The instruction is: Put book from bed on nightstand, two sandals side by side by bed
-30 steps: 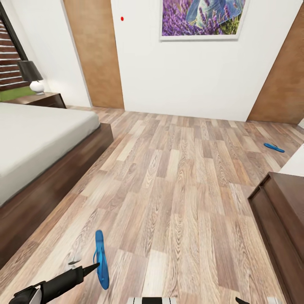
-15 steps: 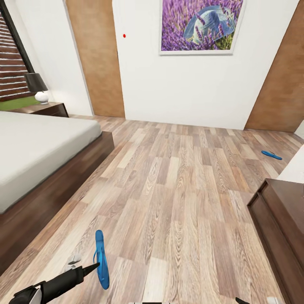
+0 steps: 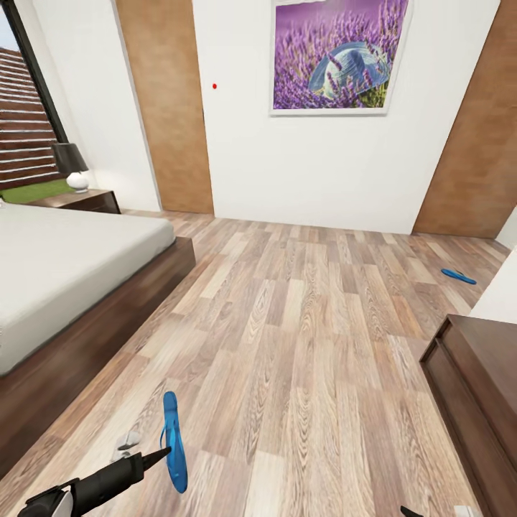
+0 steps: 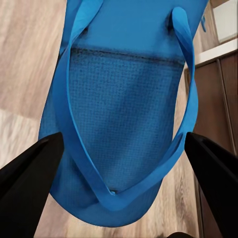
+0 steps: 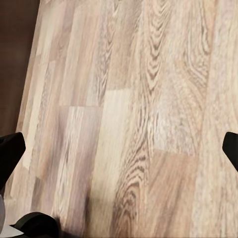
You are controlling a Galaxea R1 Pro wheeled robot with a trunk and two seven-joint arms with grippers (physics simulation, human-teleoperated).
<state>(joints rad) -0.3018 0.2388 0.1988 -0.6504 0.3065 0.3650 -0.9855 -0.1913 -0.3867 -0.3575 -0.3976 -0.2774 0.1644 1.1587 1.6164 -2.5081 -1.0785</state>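
My left gripper is shut on a bright blue sandal, which it holds on edge just above the floor at the head view's lower left. In the left wrist view the sandal spans the gap between the two dark fingers. The second sandal lies flat on the floor at the far right. The bed, with its off-white mattress and dark frame, fills the left. A nightstand stands beyond it. The book is out of view. My right gripper is open over bare floor planks.
A lamp stands on the nightstand by the window. A dark wooden cabinet juts in at the right. A white wall with a lavender picture and brown panels closes the far end. Open wood floor stretches between the bed and the cabinet.
The head camera has tilted up, so the room has slid down in the picture and more of the wall shows. The left gripper and its sandal keep their place in view.
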